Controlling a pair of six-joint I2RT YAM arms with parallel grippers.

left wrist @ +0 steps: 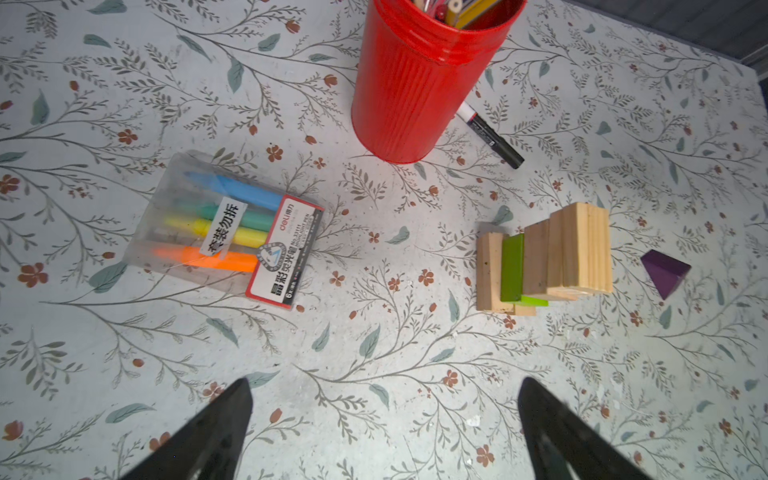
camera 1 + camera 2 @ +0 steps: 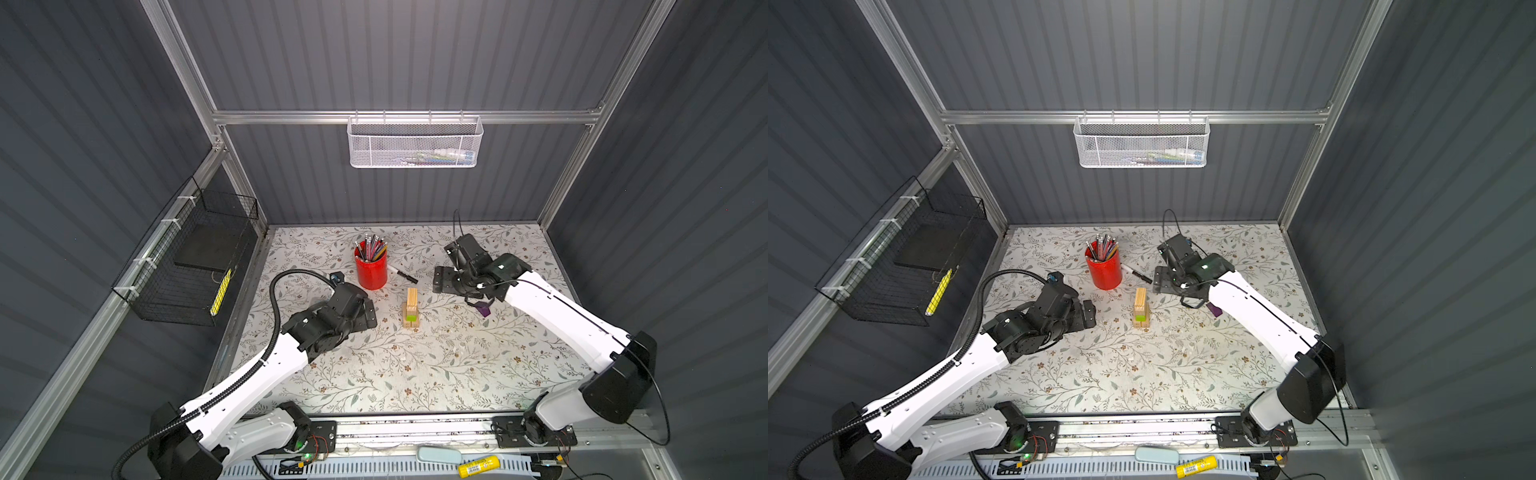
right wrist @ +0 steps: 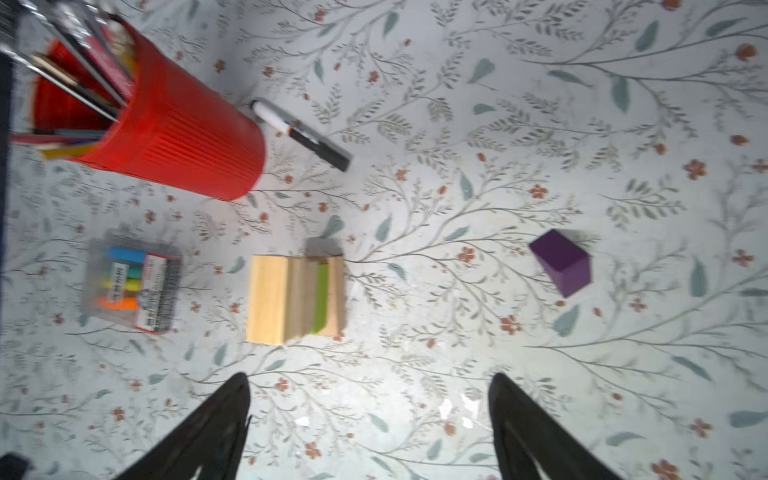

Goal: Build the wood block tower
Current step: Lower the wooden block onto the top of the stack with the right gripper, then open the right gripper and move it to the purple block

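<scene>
1. Tower: stands near the middle of the table, just in front of the red pencil cup. It is a stack of pale wood blocks with the green block low in the stack. The number of pale blocks cannot be told.
2. Purple block: lies on the table, apart from the tower, on the right arm's side. In both top views that arm partly hides it.
3. Left claw: spread wide and empty, over bare table on the tower's left, well apart from it.
4. Right claw: spread, pinching nothing. The tower and the purple block both show in its wrist view, and it touches neither.
5. Progress (judged): nearly complete. The pale and green blocks are up. What is left appears to be one pick and one placement, setting the purple block on top.
6. Bystanders: the marker beside the cup and the highlighter pack take no part.
</scene>
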